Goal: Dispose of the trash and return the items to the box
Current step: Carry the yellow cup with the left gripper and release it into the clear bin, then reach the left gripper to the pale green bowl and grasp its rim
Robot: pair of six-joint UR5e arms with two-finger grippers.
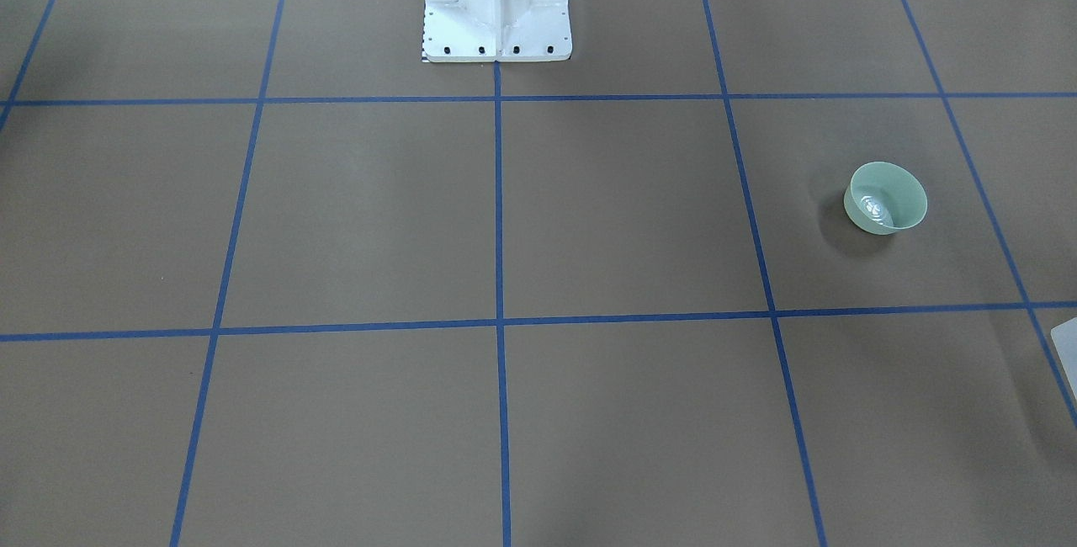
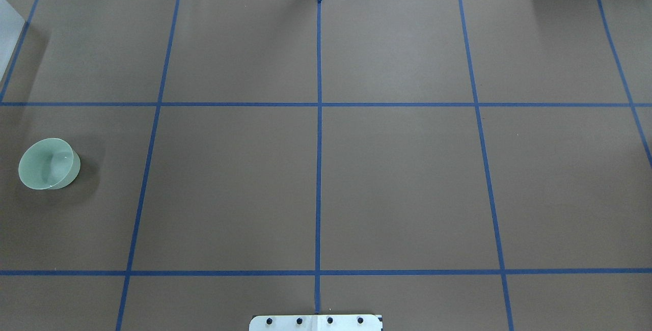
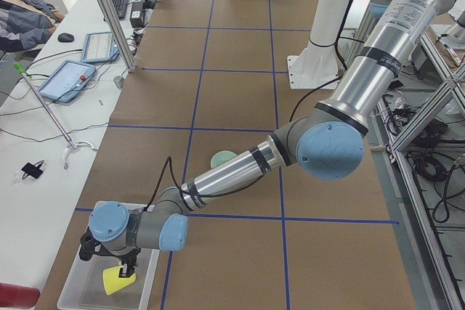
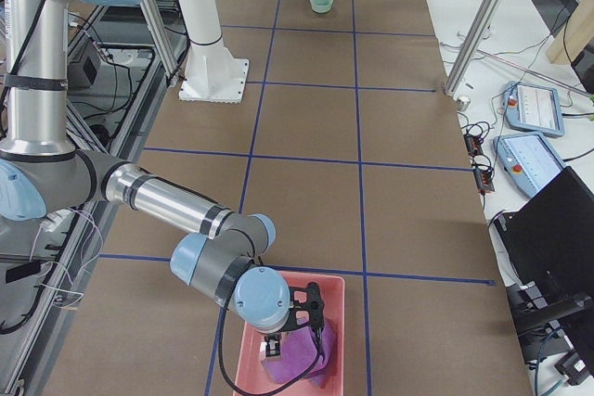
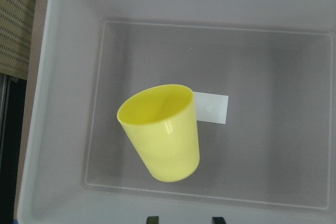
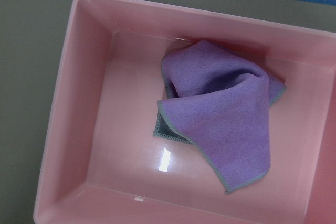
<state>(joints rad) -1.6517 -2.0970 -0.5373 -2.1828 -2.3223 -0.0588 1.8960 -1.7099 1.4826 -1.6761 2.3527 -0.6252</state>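
1. Left gripper (image 5: pixel 185 219): tips apart and empty, over the cup (image 5: pixel 163 132) lying in the clear box (image 5: pixel 63 77).
2. Right gripper (image 4: pixel 295 345) hangs over the cloth (image 6: pixel 220 124) in the pink bin (image 6: pixel 79 103); I cannot tell how its fingers stand.
3. The bowl (image 2: pixel 49 163) sits alone on the table (image 2: pixel 397 183); I judge a rim pinch could slip or tip it.

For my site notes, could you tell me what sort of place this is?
Probably a robotics lab: a white robot pedestal, a table gridded with blue tape, and teach pendants alongside.
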